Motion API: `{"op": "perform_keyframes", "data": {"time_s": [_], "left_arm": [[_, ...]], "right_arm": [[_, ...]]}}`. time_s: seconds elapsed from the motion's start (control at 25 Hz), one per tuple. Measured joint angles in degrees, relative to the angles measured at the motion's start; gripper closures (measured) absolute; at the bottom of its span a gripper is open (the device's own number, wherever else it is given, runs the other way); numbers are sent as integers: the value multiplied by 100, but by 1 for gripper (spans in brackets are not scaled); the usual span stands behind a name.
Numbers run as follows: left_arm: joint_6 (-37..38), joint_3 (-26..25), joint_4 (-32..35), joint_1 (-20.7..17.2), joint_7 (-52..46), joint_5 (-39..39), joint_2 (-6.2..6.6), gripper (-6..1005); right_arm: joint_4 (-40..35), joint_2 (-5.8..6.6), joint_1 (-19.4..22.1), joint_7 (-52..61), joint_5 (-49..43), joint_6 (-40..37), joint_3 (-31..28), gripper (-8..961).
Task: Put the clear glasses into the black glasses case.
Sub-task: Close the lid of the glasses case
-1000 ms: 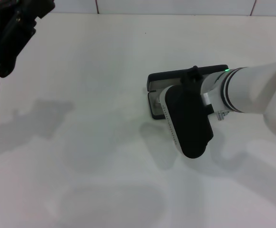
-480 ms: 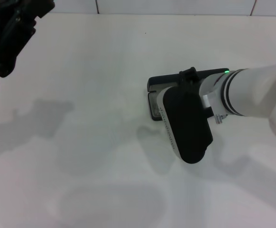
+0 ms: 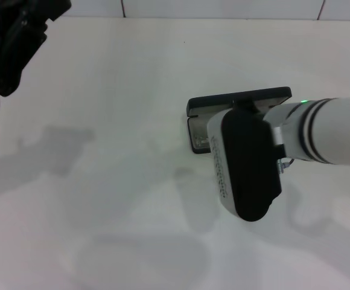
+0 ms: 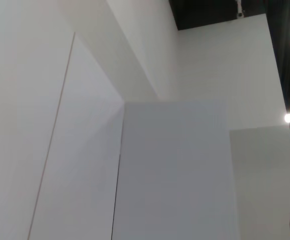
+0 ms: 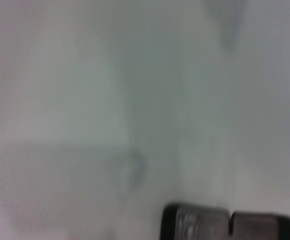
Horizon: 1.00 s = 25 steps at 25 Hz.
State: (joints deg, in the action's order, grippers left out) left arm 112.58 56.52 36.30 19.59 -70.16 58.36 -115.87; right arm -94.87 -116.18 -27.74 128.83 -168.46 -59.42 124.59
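Note:
The black glasses case (image 3: 238,96) lies open right of the table's centre, its lid standing up at the back. Only the left end of its grey-lined tray (image 3: 198,134) shows. Faint clear glints there may be the clear glasses, but I cannot tell. My right arm's black-and-white wrist housing (image 3: 245,172) hangs over the rest of the tray and hides the right gripper beneath it. In the right wrist view a dark, blurred shape, probably the case (image 5: 225,226), sits at the picture's edge. My left gripper (image 3: 12,42) is parked high at the far left.
The white table (image 3: 114,181) runs wide to the left of and in front of the case, with only arm shadows on it. A white wall edge (image 3: 223,9) closes the far side. The left wrist view shows white wall panels (image 4: 170,175), dark ceiling, lights and part of a person.
My right arm has shifted right and towards the near side, off the case's lid, which now shows along its whole length. The left arm has not moved.

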Motion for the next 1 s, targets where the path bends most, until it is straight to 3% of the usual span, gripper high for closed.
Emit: {"op": "perform_keyframes", "data": {"time_s": [0.12,0.24,0.28,0.32,0.36,0.56,0.8,0.88,1.0], "left_arm": [[-7,-1,45,65,-28,1,88,907],[-68,-7,53,251,-156,73,235,899],[-106,-8,55,298,-197,109,259,897],[-174,-9,72,337,-243,170,278,894],[-261,-10,102,387,-302,242,300,892],[-895,-11,369,859,-796,1105,335,879],[-1688,25,390,1752,-1328,2486,232,864],[-2053,31,390,2073,-1382,3086,93,856],[-2747,42,380,2525,-1387,4002,-217,839]], "right_arm": [[-579,5,327,-1,834,-215,-425,741],[-1136,60,730,-83,2228,-633,-1283,741],[-1136,60,730,-83,2228,-633,-1283,741],[-1331,74,917,-192,2902,-904,-1774,741],[-1504,75,1236,-519,4220,-1573,-2754,741],[-1506,70,1766,-910,5794,-2720,-4343,740],[-1201,63,2431,-1161,5977,-3526,-5514,740],[-972,65,2608,-1324,5987,-3615,-5871,740],[-485,66,2759,-1641,6091,-3739,-6388,740]]}}
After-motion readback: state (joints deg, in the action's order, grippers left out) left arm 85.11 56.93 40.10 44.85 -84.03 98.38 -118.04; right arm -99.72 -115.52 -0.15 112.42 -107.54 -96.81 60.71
